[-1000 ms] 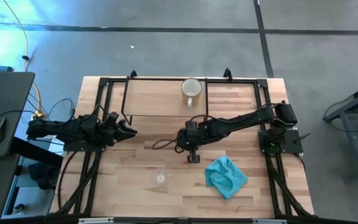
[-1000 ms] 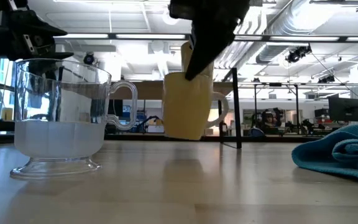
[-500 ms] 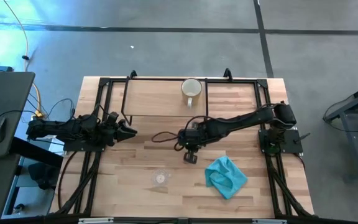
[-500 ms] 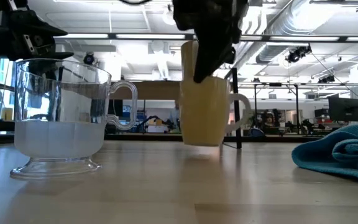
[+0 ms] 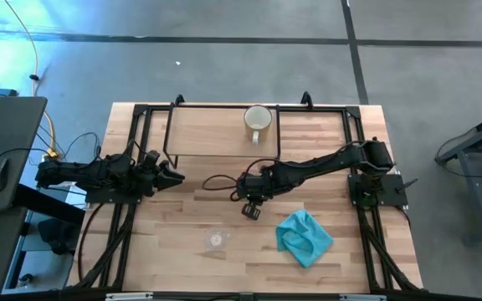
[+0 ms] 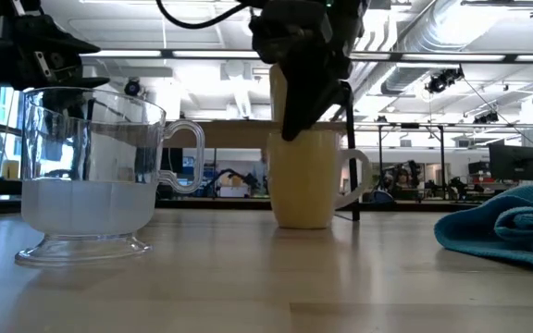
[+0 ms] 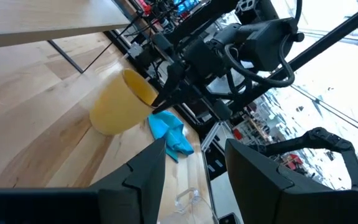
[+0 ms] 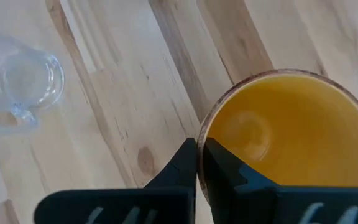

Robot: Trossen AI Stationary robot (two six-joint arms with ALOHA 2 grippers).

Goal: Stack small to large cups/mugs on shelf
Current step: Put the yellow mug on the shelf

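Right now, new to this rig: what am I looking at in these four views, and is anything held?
Two robot arms at a wooden table. One camera looks straight down, one sits at tabletop height, and one rides on each wrist. The right hand is shut on the rim of an orange mug, which stands on the table. The left hand waits open at the left, holding nothing. A clear glass cup and a blue cloth also lie on the table. A white mug stands on the low shelf at the back.
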